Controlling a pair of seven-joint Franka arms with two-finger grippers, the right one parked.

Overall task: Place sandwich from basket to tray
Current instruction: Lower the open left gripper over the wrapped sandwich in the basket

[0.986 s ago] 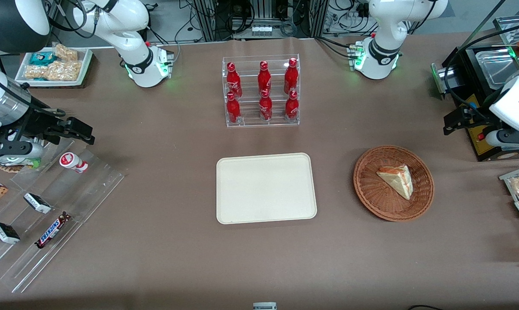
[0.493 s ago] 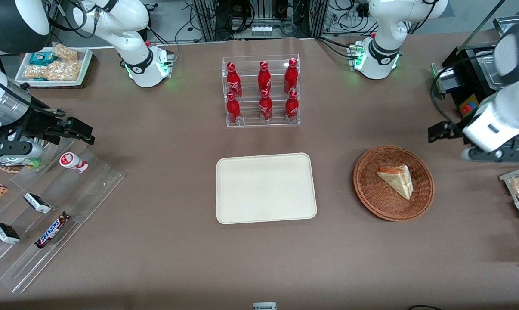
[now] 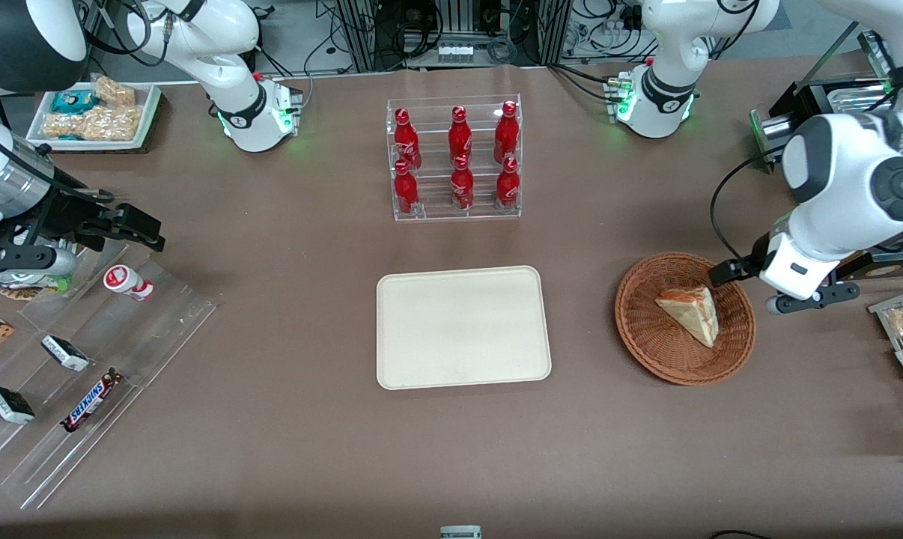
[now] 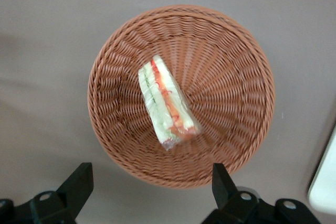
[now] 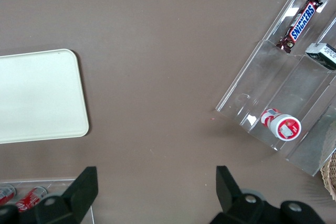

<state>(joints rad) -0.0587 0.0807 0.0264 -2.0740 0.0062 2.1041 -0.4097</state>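
Hovering my gripper (image 4: 147, 190) wide open above the basket (image 4: 239, 103); next I descend onto the sandwich (image 4: 167, 103).

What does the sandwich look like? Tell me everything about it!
The sandwich is a small triangle wedge in shiny clear wrap. Its bread is pale, and along one edge you can see orange-red and green filling stripes. It lies flat in the brown woven basket, touching only the wicker. The gripper hangs above the basket's rim with its fingers open, apart from the sandwich. The cream tray sits beside the basket, with nothing on it.
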